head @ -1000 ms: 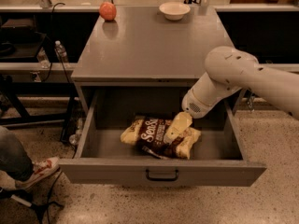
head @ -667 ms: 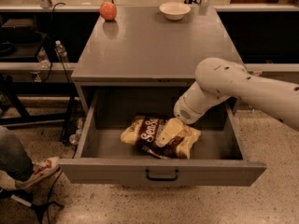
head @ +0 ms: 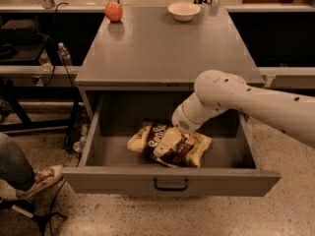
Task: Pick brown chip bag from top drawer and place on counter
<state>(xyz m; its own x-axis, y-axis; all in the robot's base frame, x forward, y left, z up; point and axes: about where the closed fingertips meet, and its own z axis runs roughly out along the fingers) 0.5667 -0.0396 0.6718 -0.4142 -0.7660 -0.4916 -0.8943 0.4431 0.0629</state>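
The brown chip bag [head: 170, 145] lies flat on the floor of the open top drawer [head: 172, 179], dark brown in the middle with pale yellow ends. My gripper [head: 165, 144] reaches down into the drawer from the right and sits right on the middle of the bag. One pale finger [head: 167, 140] lies across the bag's top. The white arm [head: 236, 97] comes in from the right, over the drawer's right side. The counter [head: 167, 45] is the grey cabinet top behind the drawer.
An orange-red fruit [head: 113, 11] and a white bowl [head: 183, 11] stand at the counter's far edge. A person's leg and shoe [head: 42, 178] are on the floor at the left. A water bottle [head: 64, 54] stands on a rack at the left.
The arm has swung left and lower into the drawer, and the gripper has moved from the bag's right end onto its middle. The bag has not moved.
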